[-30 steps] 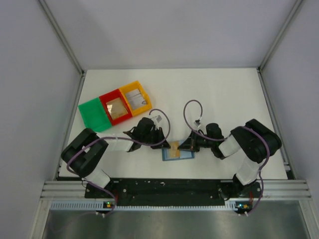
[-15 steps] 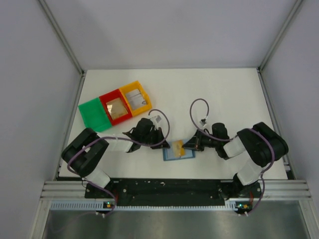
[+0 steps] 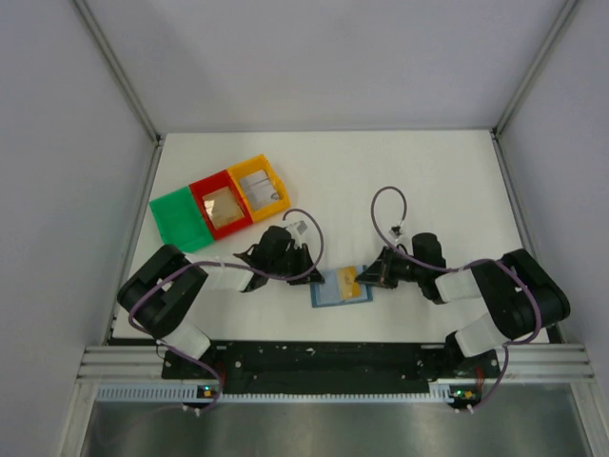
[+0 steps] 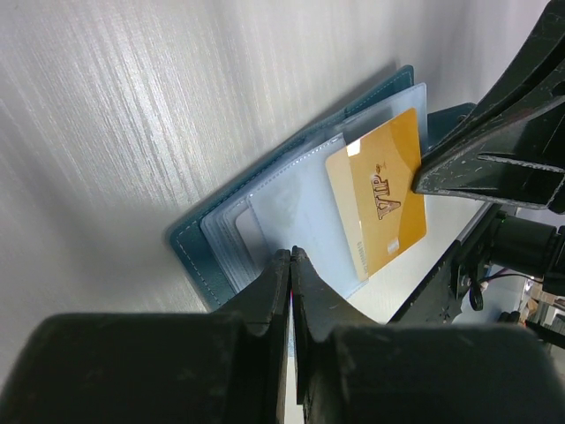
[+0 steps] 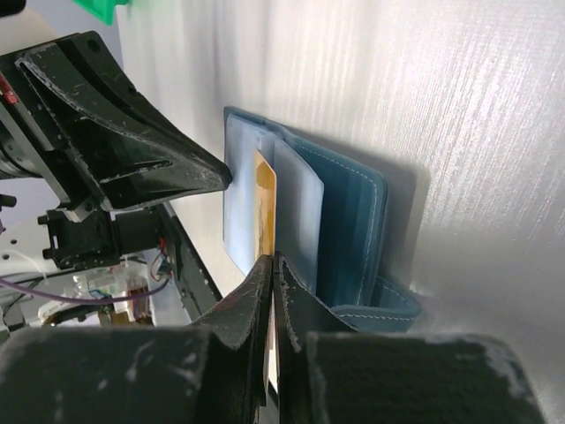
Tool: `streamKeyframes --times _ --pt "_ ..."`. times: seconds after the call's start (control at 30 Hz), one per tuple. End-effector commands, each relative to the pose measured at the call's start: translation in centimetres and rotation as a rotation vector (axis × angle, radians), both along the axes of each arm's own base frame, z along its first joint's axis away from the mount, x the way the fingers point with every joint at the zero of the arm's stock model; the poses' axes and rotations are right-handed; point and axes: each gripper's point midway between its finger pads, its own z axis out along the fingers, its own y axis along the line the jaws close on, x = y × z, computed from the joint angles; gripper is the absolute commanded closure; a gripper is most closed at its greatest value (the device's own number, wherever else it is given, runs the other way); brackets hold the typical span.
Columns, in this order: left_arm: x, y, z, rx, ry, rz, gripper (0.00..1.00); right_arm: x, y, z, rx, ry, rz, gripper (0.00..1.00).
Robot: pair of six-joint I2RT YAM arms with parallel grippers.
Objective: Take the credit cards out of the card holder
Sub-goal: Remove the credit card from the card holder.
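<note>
The blue card holder (image 3: 333,295) lies open on the white table between my grippers. In the left wrist view its pale clear pockets (image 4: 291,212) fan out from the blue cover (image 4: 199,256). A gold card (image 3: 349,281) marked VIP (image 4: 380,203) sticks partway out of a pocket. My left gripper (image 3: 312,273) is shut on the near edge of the card holder's pockets (image 4: 291,253). My right gripper (image 3: 364,278) is shut on the edge of the gold card (image 5: 264,199), seen edge-on beside the blue cover (image 5: 353,225).
Green (image 3: 181,219), red (image 3: 221,207) and yellow (image 3: 260,188) trays stand in a row at the back left; the red and yellow ones each hold a card. The two grippers' fingers are close together over the card holder.
My right gripper has drawn back to the right with the gold card, which has slid further out of its pocket. The left gripper has stayed on the card holder.
</note>
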Motion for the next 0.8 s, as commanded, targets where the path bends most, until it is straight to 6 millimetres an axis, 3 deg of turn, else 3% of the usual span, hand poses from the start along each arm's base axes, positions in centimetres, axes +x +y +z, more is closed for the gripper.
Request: streamKeyframes --times 0.0,0.2,0.4,0.47,0.57,0.77 --pt "-0.6 1.9 -2.3 0.090 0.034 0.029 0.93 0.7 0.3 0.6 0.012 -0.030 0.030 0.96" --pt "-0.8 1.9 -2.1 0.079 0.035 0.029 0.93 1.1 0.8 0.6 0.028 -0.015 0.049 0.84" --pt "-0.9 1.7 -2.0 0.074 0.034 0.025 0.93 1.4 1.2 0.4 0.027 -0.012 0.063 0.83" --pt "-0.9 1.6 -1.9 0.071 0.033 0.024 0.93 1.4 1.3 0.2 0.029 -0.008 0.070 0.84" --pt "-0.9 1.8 -2.1 0.074 0.038 0.033 0.93 1.5 1.3 0.4 0.030 -0.017 0.069 0.99" --pt "-1.0 2.0 -1.7 0.056 0.028 0.052 0.94 1.9 -0.5 1.5 -0.014 -0.068 -0.006 1.00"
